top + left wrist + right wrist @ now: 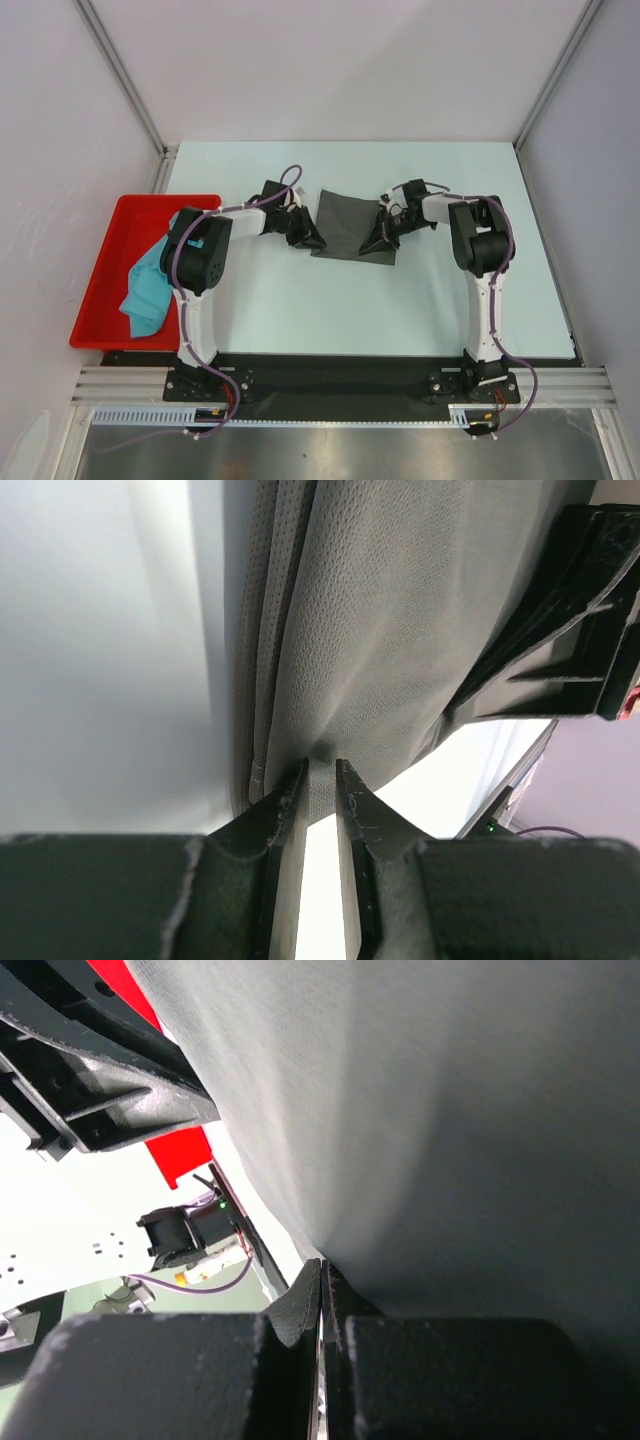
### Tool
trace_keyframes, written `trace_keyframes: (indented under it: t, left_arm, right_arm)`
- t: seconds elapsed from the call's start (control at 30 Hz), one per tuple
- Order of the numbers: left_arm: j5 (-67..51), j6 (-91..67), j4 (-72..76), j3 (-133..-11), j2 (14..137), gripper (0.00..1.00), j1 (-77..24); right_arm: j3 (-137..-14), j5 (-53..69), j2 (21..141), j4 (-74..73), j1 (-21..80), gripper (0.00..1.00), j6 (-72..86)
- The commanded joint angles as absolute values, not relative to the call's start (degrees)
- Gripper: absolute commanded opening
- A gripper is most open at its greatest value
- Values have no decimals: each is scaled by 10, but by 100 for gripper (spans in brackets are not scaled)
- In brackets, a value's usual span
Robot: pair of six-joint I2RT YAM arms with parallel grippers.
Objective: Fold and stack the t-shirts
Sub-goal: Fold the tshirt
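Left hand [320,772] is at the front left corner of the grey t-shirt [350,222] and right hand is near the middle of its front part.

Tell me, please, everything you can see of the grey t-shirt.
The grey t-shirt is plain dark grey cloth with a finely pitted weave, folded into a rough rectangle, with layers showing along one edge. It is in the middle of the table, apart from the tray. The left gripper pinches its left edge and the right gripper is near the middle of its front part, both shut on the cloth. Whether it lies flat or hangs slightly raised cannot be told.
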State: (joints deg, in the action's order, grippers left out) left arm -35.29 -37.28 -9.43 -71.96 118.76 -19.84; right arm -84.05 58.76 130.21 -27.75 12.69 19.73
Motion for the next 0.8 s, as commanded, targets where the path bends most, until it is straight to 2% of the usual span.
trace_keyframes:
  t: [0.0, 0.33, 0.43, 0.53, 0.57, 0.67, 0.77]
  left_arm:
    - [-328, -346, -108, -695, 1194, 23, -198]
    - [-323, -332, -134, -688, 1159, 23, -198]
    - [-320, -330, -147, -686, 1137, 24, -199]
    - [-315, -332, -159, -682, 1102, 29, -201]
    - [-314, -334, -166, -683, 1092, 33, -202]
    - [-305, -331, -187, -683, 1045, 45, -212]
    - [-294, -329, -210, -678, 991, 51, -221]
  right_arm:
    - [-817, 542, 1274, -317, 102, 0, 164]
    - [-765, 505, 1152, -308, 21, 1, 169]
    - [-772, 488, 1136, -306, 4, 13, 170]
    - [-775, 462, 1132, -284, -10, 33, 185]
    - [-775, 455, 1136, -273, -11, 46, 199]
    - [-801, 429, 1162, -236, -6, 66, 210]
    - [-851, 404, 1190, -240, -2, 68, 202]
